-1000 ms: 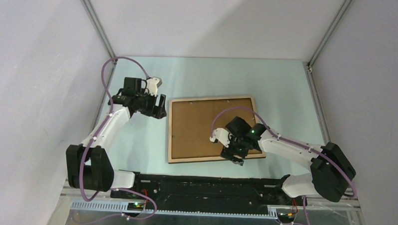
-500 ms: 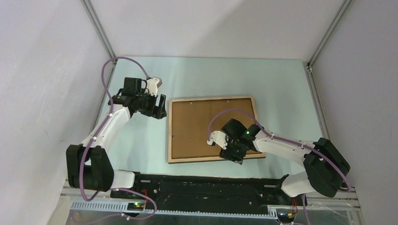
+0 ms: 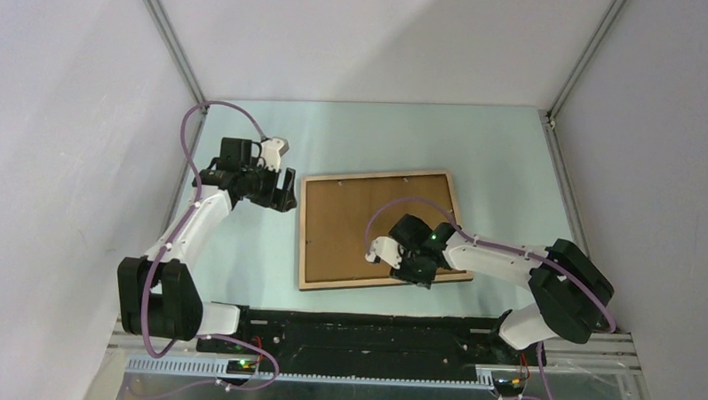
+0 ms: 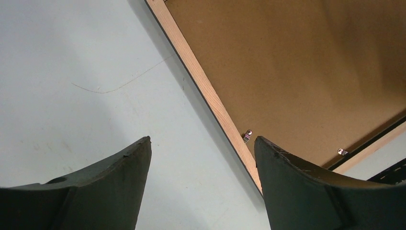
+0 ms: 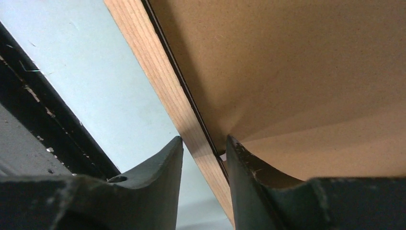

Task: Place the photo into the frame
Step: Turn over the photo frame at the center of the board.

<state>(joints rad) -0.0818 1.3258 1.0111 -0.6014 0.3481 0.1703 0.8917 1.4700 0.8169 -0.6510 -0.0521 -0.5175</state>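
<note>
frame (image 4: 210,96) | thin rectangle, light-wood back up | flat on table (image 3: 511,170), slightly skewed

- Pale green worktop (image 3: 379,139), matt, with a thin curved scratch (image 4: 119,84) in the left wrist view.
- Plain brown backing board (image 3: 341,226), flat on the worktop near its middle, long side running left to right, slightly askew.
- Several small metal tabs (image 4: 247,135) at the board's edge, one near a corner.
- Black strip (image 3: 373,330) along the worktop's near edge.
- Perforated metal rail (image 3: 362,374) just below that strip.
- White walls (image 3: 383,41) on three sides, with slanting metal posts (image 3: 171,42) at the back corners.
</note>
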